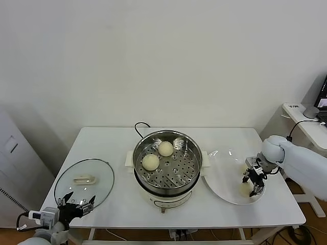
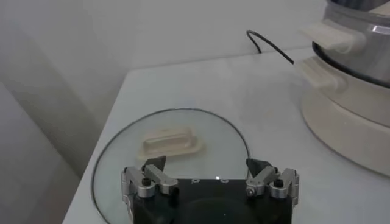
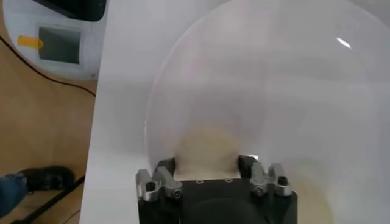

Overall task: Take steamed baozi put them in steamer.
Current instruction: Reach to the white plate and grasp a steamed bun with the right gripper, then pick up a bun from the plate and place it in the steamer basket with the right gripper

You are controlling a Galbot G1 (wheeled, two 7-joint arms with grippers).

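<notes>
Steamed baozi (image 3: 206, 146) on plate (image 1: 225, 190), right of steamer (image 1: 167, 166) | my right hand (image 1: 254, 185) wide around it | my left hand (image 1: 77, 206) wide, parked near glass lid (image 1: 97, 171)

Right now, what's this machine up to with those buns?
It is moving steamed baozi into the steamer. Two baozi already sit on its tray. The right gripper is down over the white plate, fingers open around another baozi. The left gripper waits open by the glass lid.

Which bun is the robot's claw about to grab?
The bun on the white plate, right between the right claw's open fingers: that baozi. Two others already sit in the steamer.
</notes>
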